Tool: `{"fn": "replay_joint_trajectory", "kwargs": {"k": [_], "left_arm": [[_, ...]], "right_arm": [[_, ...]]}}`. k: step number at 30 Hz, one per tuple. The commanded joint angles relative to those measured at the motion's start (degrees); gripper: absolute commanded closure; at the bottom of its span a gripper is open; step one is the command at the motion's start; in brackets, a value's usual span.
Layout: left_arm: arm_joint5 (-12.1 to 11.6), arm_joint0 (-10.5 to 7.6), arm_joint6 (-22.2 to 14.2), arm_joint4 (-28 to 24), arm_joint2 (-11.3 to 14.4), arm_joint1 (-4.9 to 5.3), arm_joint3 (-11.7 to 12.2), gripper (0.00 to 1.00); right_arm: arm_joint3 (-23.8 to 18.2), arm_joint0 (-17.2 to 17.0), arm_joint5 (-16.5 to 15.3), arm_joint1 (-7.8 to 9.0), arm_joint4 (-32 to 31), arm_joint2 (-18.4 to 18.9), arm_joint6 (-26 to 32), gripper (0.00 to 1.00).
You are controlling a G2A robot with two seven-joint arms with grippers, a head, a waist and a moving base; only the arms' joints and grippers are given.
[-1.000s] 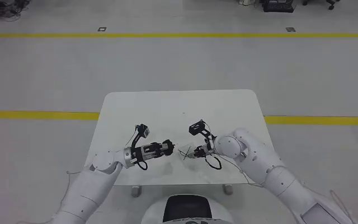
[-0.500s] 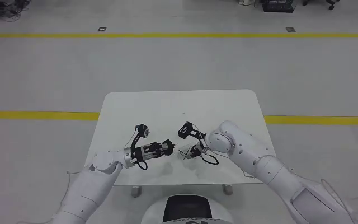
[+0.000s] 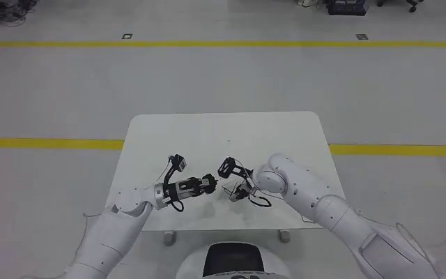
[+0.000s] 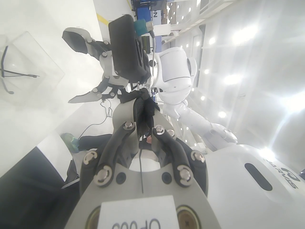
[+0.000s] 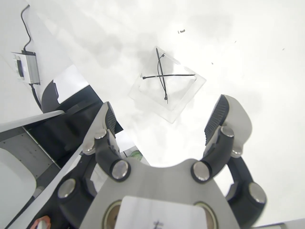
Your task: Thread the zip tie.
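My left gripper (image 3: 211,183) hovers over the table's front, shut on a thin black zip tie (image 4: 141,168) whose strip runs back between its fingers (image 4: 124,113). Just beside it lies a clear square tray (image 3: 228,190) holding three crossed black zip ties (image 5: 162,76). My right gripper (image 5: 165,103) hangs open above this tray (image 5: 183,96) with nothing between its pads. The left wrist view shows the open right gripper (image 4: 71,70) facing the tray (image 4: 47,55) and the ties in it (image 4: 16,73).
The white table (image 3: 223,136) is bare behind the arms. A few small dark specks (image 5: 181,31) lie past the tray. The table's front edge is close to both grippers. A grey power adapter (image 5: 26,67) sits on the floor below.
The right arm has swung its wrist leftwards, toward the left gripper, staying over the tray with its gripper open. The left arm has kept still.
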Motion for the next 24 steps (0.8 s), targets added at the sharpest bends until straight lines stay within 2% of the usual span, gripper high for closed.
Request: {"fn": "replay_joint_trajectory", "kwargs": {"k": [1, 15, 19, 24], "left_arm": [[0.0, 0.00, 0.0, 0.0, 0.0, 0.00, 0.0, 1.00], [0.0, 0.00, 0.0, 0.0, 0.0, 0.00, 0.0, 1.00], [0.0, 0.00, 0.0, 0.0, 0.0, 0.00, 0.0, 1.00], [0.0, 0.00, 0.0, 0.0, 0.0, 0.00, 0.0, 1.00]], "right_arm": [[-0.2, -0.1, -1.0, 0.05, 0.0, 0.0, 0.2, 0.00], [-0.6, -0.9, -1.9, 0.07, -3.3, -0.7, -2.7, 0.00], [0.2, -0.8, -1.9, 0.04, -2.7, -1.0, -4.1, 0.50], [1.4, -0.4, -1.9, 0.04, -1.6, -1.7, -5.1, 0.56]]}}
